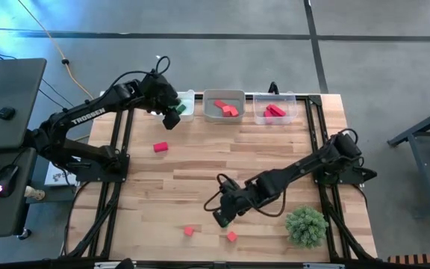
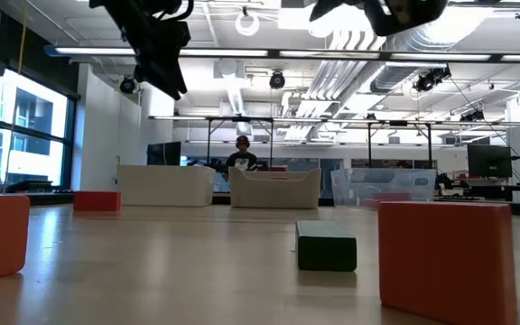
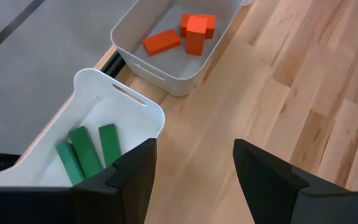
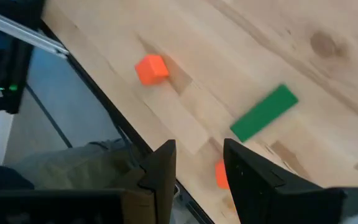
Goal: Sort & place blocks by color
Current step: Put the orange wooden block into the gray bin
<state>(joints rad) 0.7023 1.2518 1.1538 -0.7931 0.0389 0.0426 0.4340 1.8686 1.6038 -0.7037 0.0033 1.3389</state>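
Observation:
My left gripper (image 1: 172,112) (image 3: 194,162) hovers open beside the white tray (image 3: 143,106) at the table's far edge; three green blocks (image 3: 89,151) lie in that tray. The grey tray (image 1: 224,96) holds salmon blocks (image 3: 188,31), and the clear tray (image 1: 284,116) holds red blocks (image 1: 275,111). My right gripper (image 1: 222,217) (image 4: 199,162) hangs open above the near part of the table, with nothing between its fingers. Under it a green bar (image 4: 264,112) lies flat, with a salmon cube (image 4: 151,68) and another salmon block (image 4: 220,175) nearby. A red block (image 1: 160,147) lies left of centre.
A bushy green plant ball (image 1: 305,226) stands at the near right corner, close to my right arm. Two small salmon blocks (image 1: 189,231) (image 1: 232,236) lie by the near edge. The three trays line the far edge. A person (image 2: 241,155) sits beyond the table.

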